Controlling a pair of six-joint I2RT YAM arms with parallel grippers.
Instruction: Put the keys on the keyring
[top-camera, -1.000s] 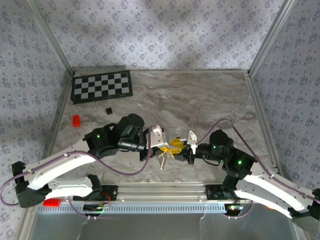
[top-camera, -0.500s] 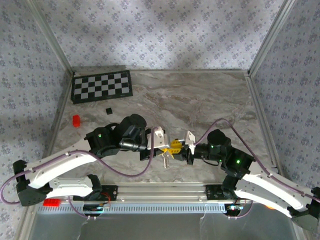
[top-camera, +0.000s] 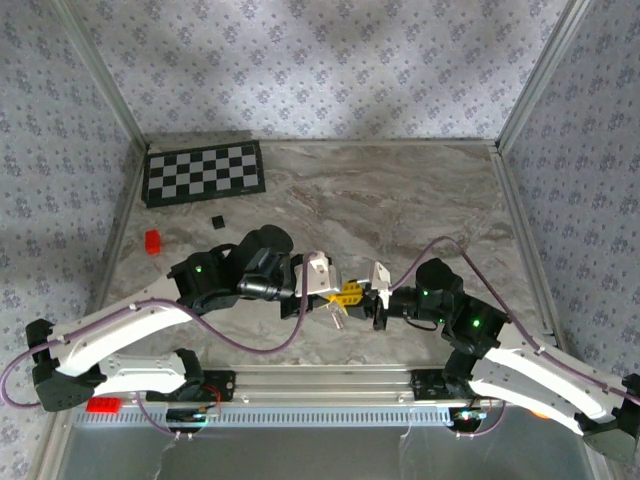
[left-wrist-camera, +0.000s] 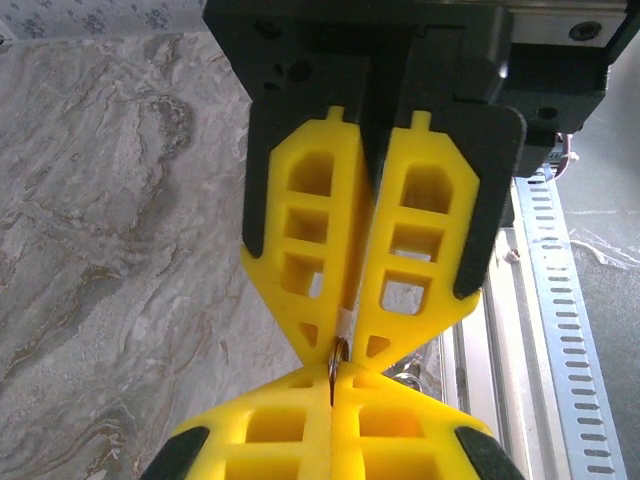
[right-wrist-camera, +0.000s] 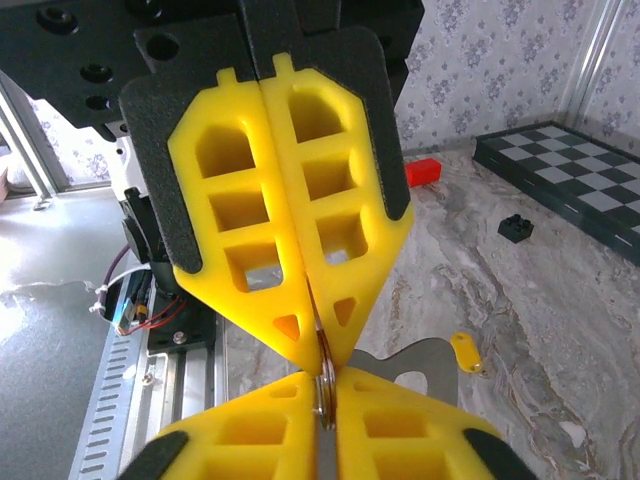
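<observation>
Right wrist view: the thin silvery metal keyring (right-wrist-camera: 322, 385) stands edge-on at the seam where two sets of yellow ribbed fingertips meet point to point. The left pincer (right-wrist-camera: 318, 348) comes down from the top of that view with its jaws pressed together, nipping the ring at the very tips. The right pincer (right-wrist-camera: 326, 392) rises from the bottom edge, also pressed together on the same ring. Just behind the fingertips hang the keys (right-wrist-camera: 428, 366), flat silver metal, one with a small bright yellow plastic head, dangling above the counter.

In the left wrist view the ring shows as a dark sliver pinched in the closed tips of the left pincer, with the right pincer's fingers directly opposite and touching tip to tip.

From the top external view the two arms meet above the near middle of the grey marble counter (top-camera: 420, 200), just ahead of the base rail. The left arm sweeps in from the lower left, elbow raised, wrist turned to point right. The right arm reaches from the lower right, wrist pointing left. Well apart, toward the far left, sit a small red block (top-camera: 153, 241), a small black cube (top-camera: 216, 221) and a black-and-white checkerboard (top-camera: 205, 172).
</observation>
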